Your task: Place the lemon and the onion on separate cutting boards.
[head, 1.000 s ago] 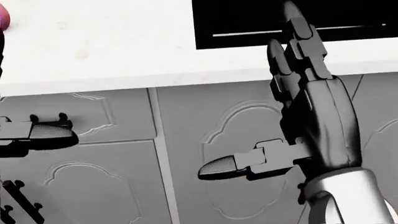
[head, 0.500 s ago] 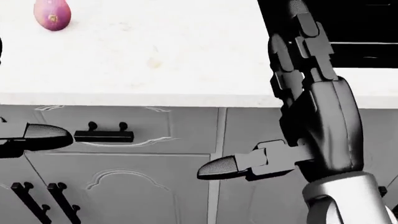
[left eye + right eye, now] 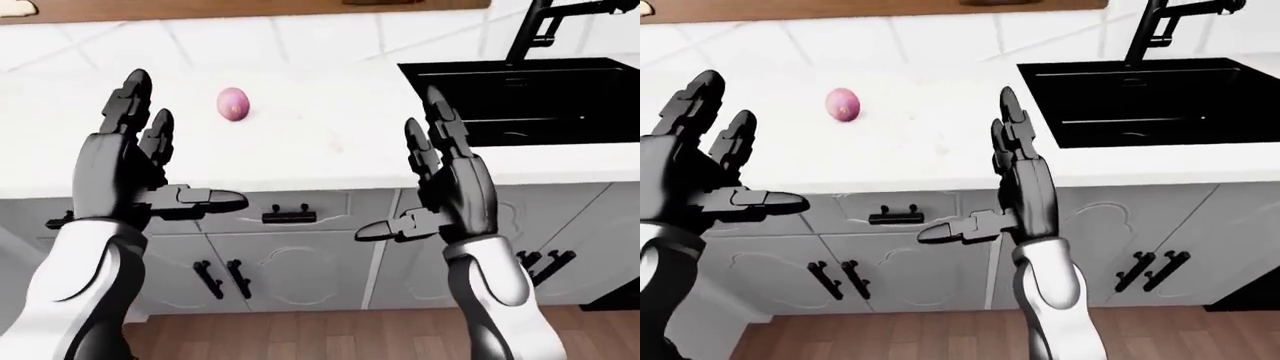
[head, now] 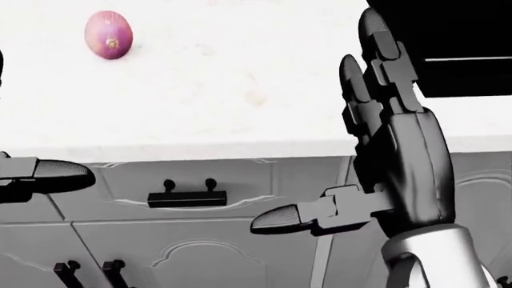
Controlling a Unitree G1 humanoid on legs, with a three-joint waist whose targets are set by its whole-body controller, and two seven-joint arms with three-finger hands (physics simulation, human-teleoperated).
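Red onion (image 3: 232, 104) lies on white counter (image 3: 300, 150), well beyond both hands. Left hand (image 3: 130, 161) and right hand (image 3: 445, 180) spread wide, empty. Onion likely firm, light, smooth-skinned, rolls easily; grip around widest middle. Lemon, boards unseen.

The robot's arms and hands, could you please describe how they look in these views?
Both hands, left hand and right hand, are dark grey to black, built of blocky jointed segments, three fingers each, with a rounded thumb tip carrying a finely textured pad. The forearms are smooth glossy white shells. No cables, sleeves or markings show.
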